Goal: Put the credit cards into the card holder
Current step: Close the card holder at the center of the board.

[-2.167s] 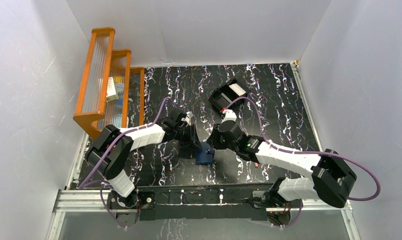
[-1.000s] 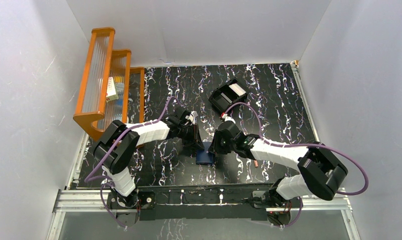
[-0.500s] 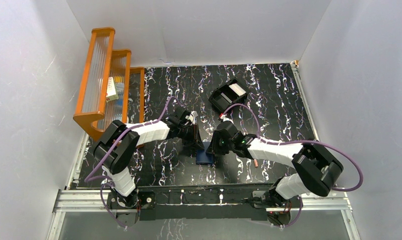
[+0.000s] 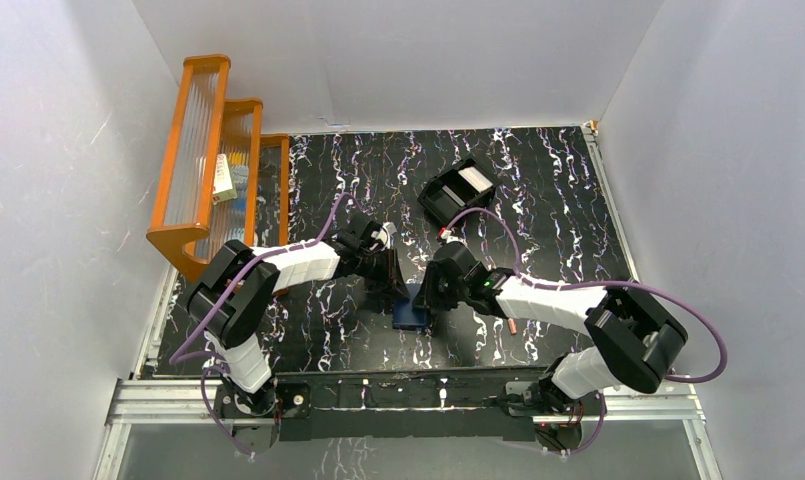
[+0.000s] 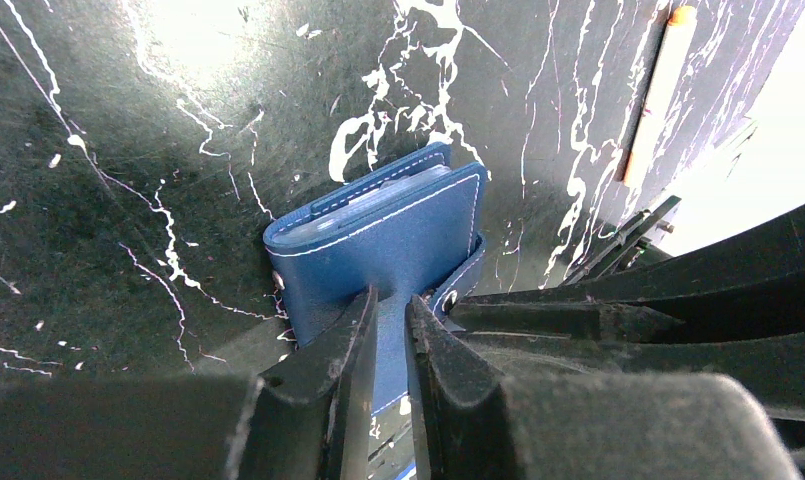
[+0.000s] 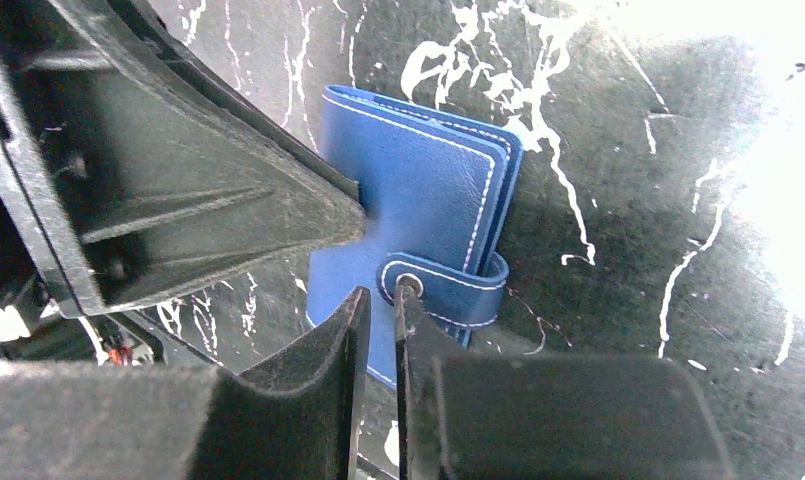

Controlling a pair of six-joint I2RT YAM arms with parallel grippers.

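Right wrist view gives us the plainest look at the small navy-blue, soft leather-like folding card holder point(image 5: 388, 230). It lies folded on the black white-veined table point(image 4: 558, 200), in the near half and about midway between the left and right edges. Pale edges of what we take to be credit cards point(image 5: 378, 197) show between its covers. The left gripper point(image 5: 388, 330) has its two black fingers closed to a thin slit on the near edge of the top cover, but it only rests on the card holder. From the right wrist view, the right gripper point(image 6: 378, 320) is nearly as narrow, with blue leather showing in the gap, and one fingertip touches the metal stud of the short blue snap tab point(image 6: 443, 285), which wraps round the open edge. We judge the loading step to be over or almost over and the closing of the wallet to be in hand (we cannot tell whether the snap is seated). The next move calls for a steady hold on the cover from the left and a square push on the stud from the right. A black open-top rectangular box point(image 4: 456, 190) sits toward the far edge with something white inside, possibly another card. A thin pale pencil-like stick point(image 5: 658, 95) lies apart, to the right.
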